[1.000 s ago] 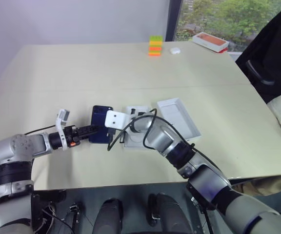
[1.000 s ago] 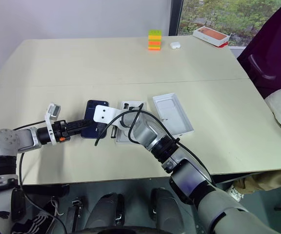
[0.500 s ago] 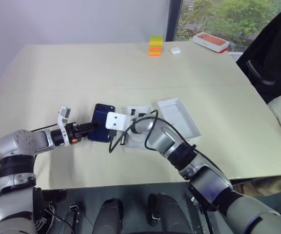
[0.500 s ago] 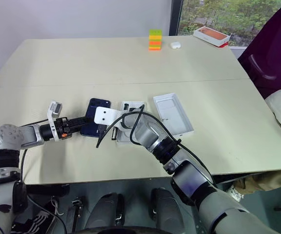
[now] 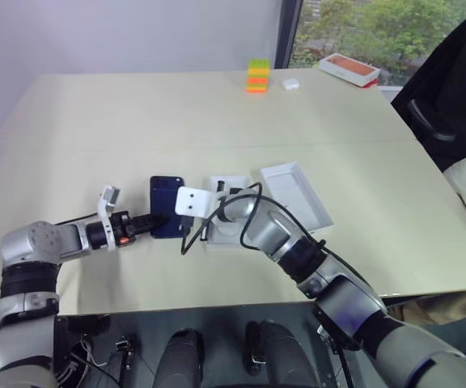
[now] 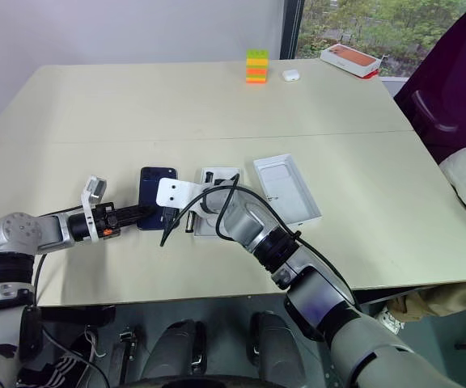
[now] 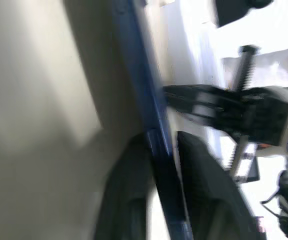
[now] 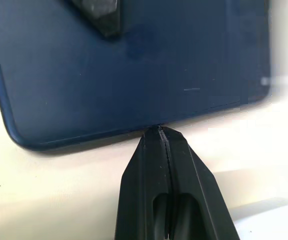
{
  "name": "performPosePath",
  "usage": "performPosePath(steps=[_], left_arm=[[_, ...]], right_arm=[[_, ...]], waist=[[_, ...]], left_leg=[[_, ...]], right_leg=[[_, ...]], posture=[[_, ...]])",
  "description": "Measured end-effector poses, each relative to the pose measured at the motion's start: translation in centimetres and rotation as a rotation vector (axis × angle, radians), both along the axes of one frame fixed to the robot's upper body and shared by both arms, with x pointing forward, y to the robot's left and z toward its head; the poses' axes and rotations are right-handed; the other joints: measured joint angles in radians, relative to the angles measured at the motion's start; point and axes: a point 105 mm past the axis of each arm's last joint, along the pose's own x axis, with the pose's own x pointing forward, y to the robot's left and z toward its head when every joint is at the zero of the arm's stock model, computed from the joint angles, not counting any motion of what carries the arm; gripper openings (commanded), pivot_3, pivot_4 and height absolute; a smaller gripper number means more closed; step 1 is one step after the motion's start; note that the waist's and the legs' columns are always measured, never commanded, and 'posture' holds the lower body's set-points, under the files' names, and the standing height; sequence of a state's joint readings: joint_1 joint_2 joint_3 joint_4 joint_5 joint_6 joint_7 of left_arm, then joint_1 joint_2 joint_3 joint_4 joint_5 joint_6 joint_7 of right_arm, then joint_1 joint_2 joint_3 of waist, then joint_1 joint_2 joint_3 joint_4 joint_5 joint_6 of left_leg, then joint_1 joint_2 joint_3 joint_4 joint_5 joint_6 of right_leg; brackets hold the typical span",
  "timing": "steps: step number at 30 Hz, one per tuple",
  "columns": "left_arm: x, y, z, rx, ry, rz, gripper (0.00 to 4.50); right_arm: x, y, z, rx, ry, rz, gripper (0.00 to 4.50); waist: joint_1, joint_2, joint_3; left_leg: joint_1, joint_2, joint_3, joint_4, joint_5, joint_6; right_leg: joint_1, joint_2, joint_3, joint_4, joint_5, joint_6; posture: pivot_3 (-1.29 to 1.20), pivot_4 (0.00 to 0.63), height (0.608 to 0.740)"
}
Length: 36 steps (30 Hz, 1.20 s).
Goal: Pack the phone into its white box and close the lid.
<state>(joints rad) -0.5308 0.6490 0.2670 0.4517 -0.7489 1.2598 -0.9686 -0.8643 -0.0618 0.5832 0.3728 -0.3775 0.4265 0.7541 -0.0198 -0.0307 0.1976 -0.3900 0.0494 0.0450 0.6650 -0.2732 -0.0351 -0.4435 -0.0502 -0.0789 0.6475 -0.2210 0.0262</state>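
Observation:
The dark navy phone [image 5: 166, 203] lies flat on the beige table, left of centre. My left gripper [image 5: 153, 221] comes in from the left and is closing on the phone's left edge; the left wrist view shows the blue edge [image 7: 149, 107] between its two fingers. My right gripper [image 8: 159, 131] is shut, its tip pressing against the phone's [image 8: 134, 65] long side. Right of the phone lies the white box [image 6: 214, 175], mostly hidden under my right arm. Further right lies the lid [image 5: 298, 194], open side up and white inside.
At the table's far edge are a stack of coloured blocks [image 5: 257, 76], a small white case [image 5: 290, 83] and an orange-topped flat box [image 5: 349, 69]. A dark chair [image 5: 447, 105] stands at the right. A black cable [image 5: 217, 212] loops over my right wrist.
My left gripper is closing on the phone's left edge. The phone swung askew and now lies straight again. My right gripper stayed shut against the phone's side.

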Motion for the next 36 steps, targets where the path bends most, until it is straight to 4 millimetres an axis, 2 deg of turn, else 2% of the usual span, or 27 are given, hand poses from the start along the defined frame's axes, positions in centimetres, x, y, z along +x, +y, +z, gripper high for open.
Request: performPosePath(steps=[8, 12, 15, 19, 22, 25, 29, 36], left_arm=[[-0.1, 0.1, -0.1, -0.011, 0.005, 0.005, 0.15], [-0.2, 0.5, 0.2, -0.039, 0.02, 0.027, 0.15], [-0.4, 1.1, 0.5, -0.068, 0.028, 0.057, 0.15], [-0.7, 1.9, 2.3, -0.166, 0.029, 0.084, 0.15], [-0.9, 2.3, 3.7, -0.21, 0.016, 0.088, 0.12], [-1.4, 2.5, 4.5, -0.23, 0.015, 0.082, 0.12], [-2.4, 2.4, 3.6, -0.196, 0.047, 0.074, 0.12], [-2.9, 1.5, 3.9, -0.17, 0.019, 0.037, 0.12]], right_arm=[[0.0, -0.1, 0.0, -0.001, -0.01, 0.013, 0.0], [-0.3, -0.4, 0.6, 0.141, 0.092, 0.004, 0.0], [-0.3, -0.9, 3.2, 0.329, 0.175, -0.013, 0.0], [-1.2, -1.5, 7.4, 0.581, 0.3, 0.009, 0.0], [-2.1, -2.2, 8.6, 0.635, 0.339, 0.044, 0.82], [-2.7, -3.8, 7.6, 0.587, 0.342, 0.052, 2.36], [-2.9, -6.5, 5.5, 0.452, 0.317, 0.03, 4.44], [-5.2, -9.2, 3.2, 0.208, 0.276, 0.12, 4.44]], waist=[[0.0, 0.0, 0.0], [-0.001, 0.0, 0.0], [-0.001, 0.0, 0.001], [0.001, 0.0, 0.001], [0.001, 0.0, 0.001], [0.005, 0.0, 0.001], [0.002, 0.0, 0.001], [0.002, 0.0, 0.001]], left_leg=[[0.0, 0.0, 0.0, 0.0, 0.0, 0.0], [-0.001, 0.0, 0.0, 0.0, 0.0, 0.0], [-0.001, 0.001, -0.001, 0.0, 0.0, 0.0], [-0.002, 0.001, -0.002, 0.0, 0.0, 0.0], [-0.001, 0.0, -0.002, 0.0, 0.0, 0.0], [-0.002, -0.001, -0.002, 0.0, 0.0, 0.0], [-0.002, -0.001, -0.001, 0.0, 0.0, 0.0], [-0.002, 0.0, 0.0, 0.0, 0.0, 0.0]], right_leg=[[0.0, 0.0, 0.0, 0.0, 0.0, 0.0], [-0.001, 0.0, 0.0, 0.0, 0.0, 0.0], [-0.001, 0.0, 0.0, 0.0, 0.0, 0.0], [-0.001, 0.0, -0.001, 0.0, 0.0, 0.0], [-0.001, 0.0, -0.001, -0.001, 0.0, 0.0], [-0.001, -0.001, -0.001, -0.002, 0.0, 0.0], [-0.001, -0.002, 0.0, -0.002, 0.0, 0.0], [-0.001, 0.001, -0.001, -0.002, 0.0, 0.001]], posture=[[0.0, 0.15, 0.74], [0.0, 0.15, 0.74], [0.0, 0.15, 0.74], [0.0, 0.15, 0.74], [0.0, 0.15, 0.74], [0.0, 0.15, 0.74], [0.0, 0.15, 0.74], [0.0, 0.15, 0.74]])
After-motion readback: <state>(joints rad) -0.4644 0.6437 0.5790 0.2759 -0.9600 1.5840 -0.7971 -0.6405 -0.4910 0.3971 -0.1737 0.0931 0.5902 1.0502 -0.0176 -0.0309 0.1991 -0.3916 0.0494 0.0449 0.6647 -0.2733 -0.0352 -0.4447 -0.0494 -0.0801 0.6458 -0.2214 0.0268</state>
